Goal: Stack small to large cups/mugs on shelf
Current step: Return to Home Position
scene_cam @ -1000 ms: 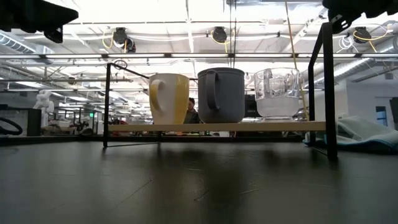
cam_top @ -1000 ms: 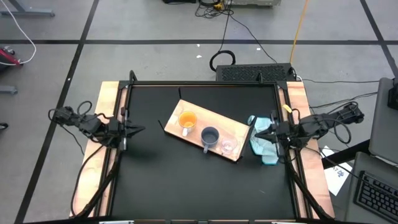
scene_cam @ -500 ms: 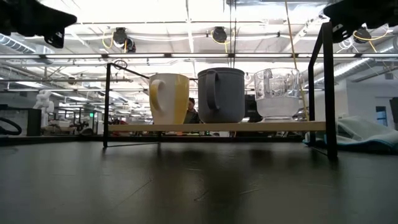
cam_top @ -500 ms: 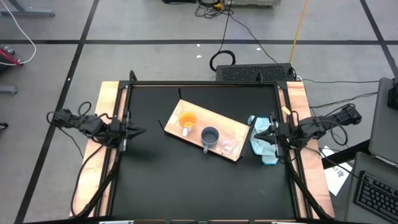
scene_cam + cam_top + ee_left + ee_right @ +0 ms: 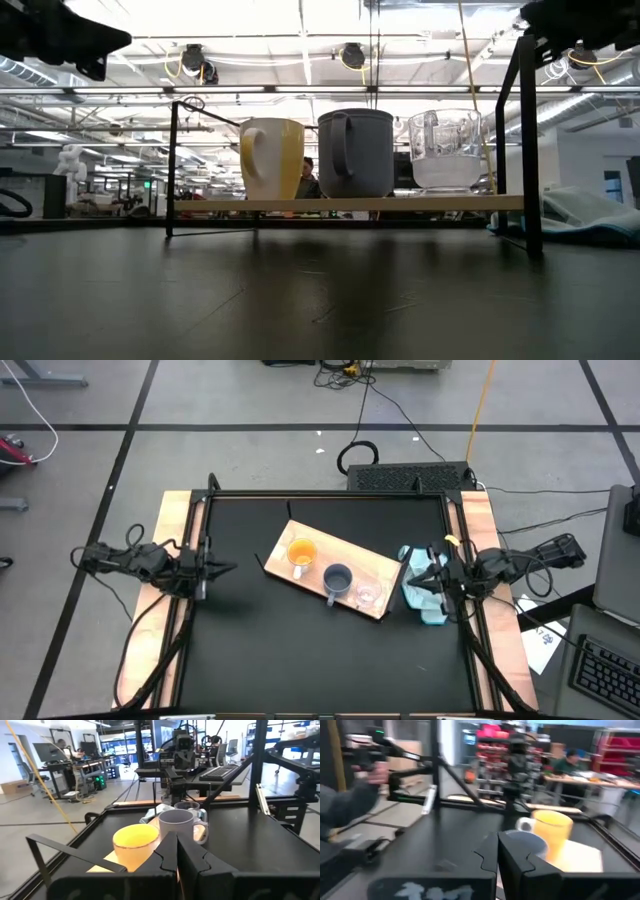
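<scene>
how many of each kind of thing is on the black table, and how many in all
opaque mugs: 2 (orange mug, grey-blue mug)
clear glass cup: 1
flat light-wood shelf board: 1
light blue cloth: 1
total: 5

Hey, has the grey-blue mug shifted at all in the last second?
No. The grey-blue mug sits at the same spot on the shelf, midway between the orange mug and the glass cup.
</scene>
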Controlling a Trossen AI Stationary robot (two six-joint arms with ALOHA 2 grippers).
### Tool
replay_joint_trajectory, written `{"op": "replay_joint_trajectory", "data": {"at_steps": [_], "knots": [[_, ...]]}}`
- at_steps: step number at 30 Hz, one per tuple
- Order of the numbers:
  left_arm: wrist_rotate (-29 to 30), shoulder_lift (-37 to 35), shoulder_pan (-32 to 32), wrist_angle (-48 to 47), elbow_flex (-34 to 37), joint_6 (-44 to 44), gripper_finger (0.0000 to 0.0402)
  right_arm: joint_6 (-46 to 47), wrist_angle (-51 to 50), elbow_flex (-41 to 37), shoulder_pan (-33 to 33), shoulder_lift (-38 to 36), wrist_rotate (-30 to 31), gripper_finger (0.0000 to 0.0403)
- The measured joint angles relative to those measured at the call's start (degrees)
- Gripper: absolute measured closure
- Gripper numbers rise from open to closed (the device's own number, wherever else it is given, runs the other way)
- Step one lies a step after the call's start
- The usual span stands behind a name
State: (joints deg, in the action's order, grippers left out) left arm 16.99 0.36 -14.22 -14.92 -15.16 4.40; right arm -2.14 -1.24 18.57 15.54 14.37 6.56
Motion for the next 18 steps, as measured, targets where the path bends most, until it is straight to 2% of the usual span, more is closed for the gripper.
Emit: {"op": "replay_joint_trajectory", "data": {"at_steps": [2, 5, 13, 18], "knots": [[0.0, 0.0, 0.64, -0.04, 0.0, 0.0, 0.0402, 0.8, -0.45, 0.0, -0.69, 0.04, 3.23, 0.0403], [-0.45, 0.0, 1.59, -0.25, 0.0, 1.01, 0.0402, 1.18, -0.74, 0.0, -2.45, 0.02, 3.63, 0.0403], [-6.5, 1.63, 1.94, -0.18, 0.0, 2.16, 0.0401, 2.21, -1.01, 0.0, -4.69, -0.02, -9.58, 0.0403], [-6.51, 5.24, 1.94, -0.71, 0.02, 2.51, 0.0401, 4.09, -3.43, 0.0, -4.6, -1.49, -9.81, 0.0403]]}}
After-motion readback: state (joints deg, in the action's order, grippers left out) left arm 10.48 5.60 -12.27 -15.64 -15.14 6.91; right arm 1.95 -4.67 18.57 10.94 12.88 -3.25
